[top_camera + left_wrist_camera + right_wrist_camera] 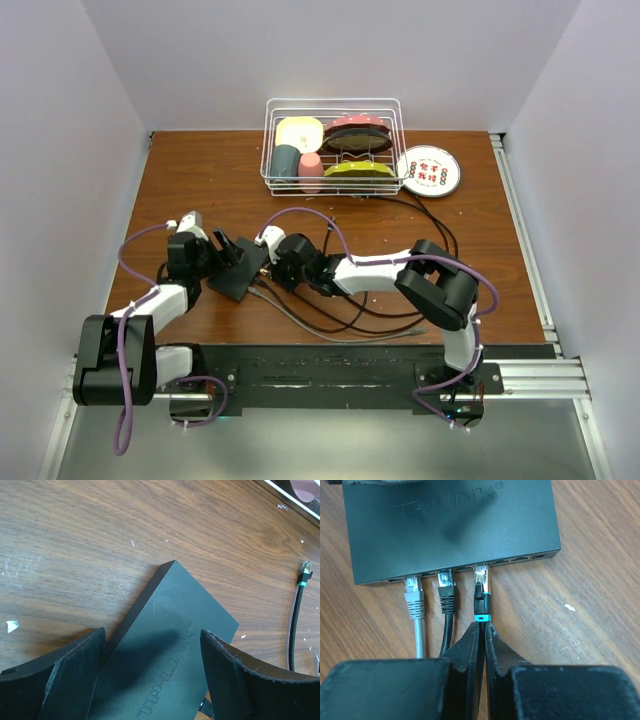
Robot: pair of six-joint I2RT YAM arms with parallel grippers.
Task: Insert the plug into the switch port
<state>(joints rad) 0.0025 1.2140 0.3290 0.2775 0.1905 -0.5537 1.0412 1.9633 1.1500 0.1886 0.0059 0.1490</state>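
The switch (237, 284) is a flat black box marked TP-LINK, lying on the wooden table (470, 280). It also shows in the left wrist view (170, 640) and the right wrist view (450, 525). My left gripper (152, 675) is open over the switch. My right gripper (482, 627) is shut on the black cable just behind the plug (481, 592), which has a teal band. The plug's clear tip sits at the mouth of a socket right of the middle. How deep it sits I cannot tell.
A grey plug (413, 597) and a black plug (446, 592) sit in two sockets to the left. Another teal-banded plug (304, 575) lies loose on the table. Cables (330, 310) loop near the front. A wire basket (332, 145) of dishes and a round plate (428, 170) stand at the back.
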